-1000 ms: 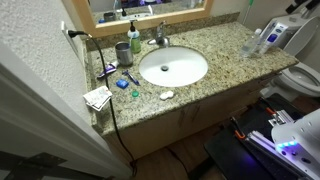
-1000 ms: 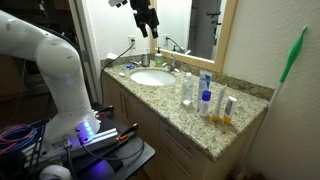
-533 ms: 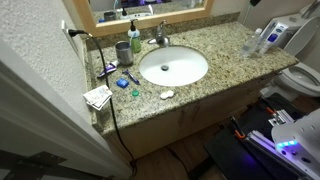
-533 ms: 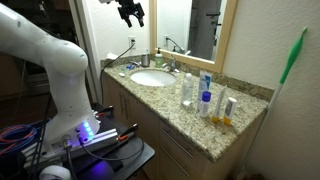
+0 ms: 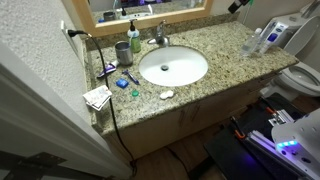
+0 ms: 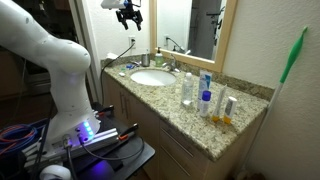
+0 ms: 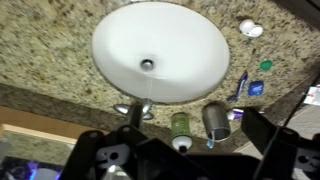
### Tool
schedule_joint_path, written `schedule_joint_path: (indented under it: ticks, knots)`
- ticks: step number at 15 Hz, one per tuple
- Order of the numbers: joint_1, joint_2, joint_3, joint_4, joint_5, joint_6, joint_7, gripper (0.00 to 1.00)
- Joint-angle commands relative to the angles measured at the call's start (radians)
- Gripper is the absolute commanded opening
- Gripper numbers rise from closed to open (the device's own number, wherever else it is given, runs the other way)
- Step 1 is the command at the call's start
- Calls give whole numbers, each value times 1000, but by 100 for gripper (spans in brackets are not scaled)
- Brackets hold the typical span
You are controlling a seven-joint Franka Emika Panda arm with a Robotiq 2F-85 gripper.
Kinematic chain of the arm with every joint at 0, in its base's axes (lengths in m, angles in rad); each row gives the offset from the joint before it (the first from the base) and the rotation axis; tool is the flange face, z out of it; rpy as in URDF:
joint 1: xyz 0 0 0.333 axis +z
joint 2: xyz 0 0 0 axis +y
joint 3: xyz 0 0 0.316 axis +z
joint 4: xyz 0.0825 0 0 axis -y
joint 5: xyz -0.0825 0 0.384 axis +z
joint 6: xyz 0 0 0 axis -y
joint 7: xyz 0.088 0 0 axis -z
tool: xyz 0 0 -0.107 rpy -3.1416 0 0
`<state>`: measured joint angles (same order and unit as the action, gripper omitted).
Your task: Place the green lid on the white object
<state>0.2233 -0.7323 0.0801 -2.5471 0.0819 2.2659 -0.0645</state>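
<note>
1. Green lid sits on granite countertop, right by sink basin, btw white object and small blue item, clear of both.
2. Lid not on white object yet.
3. Gripper high above counter, jaws apart, holding nothing.

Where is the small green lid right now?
In an exterior view the green lid lies on the counter between the small blue item and the white object, beside the sink basin.
</note>
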Motion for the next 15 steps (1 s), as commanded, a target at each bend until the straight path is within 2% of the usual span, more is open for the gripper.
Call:
schedule_joint_path:
  ticks: [1, 3, 4, 7, 8, 10, 13, 15]
  knots:
    - [109, 251, 19, 113, 74, 117, -99, 100]
    - [131, 327, 8, 182, 55, 74, -183, 100]
    - [106, 230, 38, 93, 55, 102, -95, 100]
    - [109, 324, 36, 162, 56, 100, -151, 100]
    - [125, 359, 17, 191, 85, 41, -190, 100]
    - [179, 463, 2, 221, 172, 76, -305, 100]
    - [208, 592, 39, 262, 258, 102, -431, 100]
    - [200, 647, 73, 284, 271, 87, -471, 100]
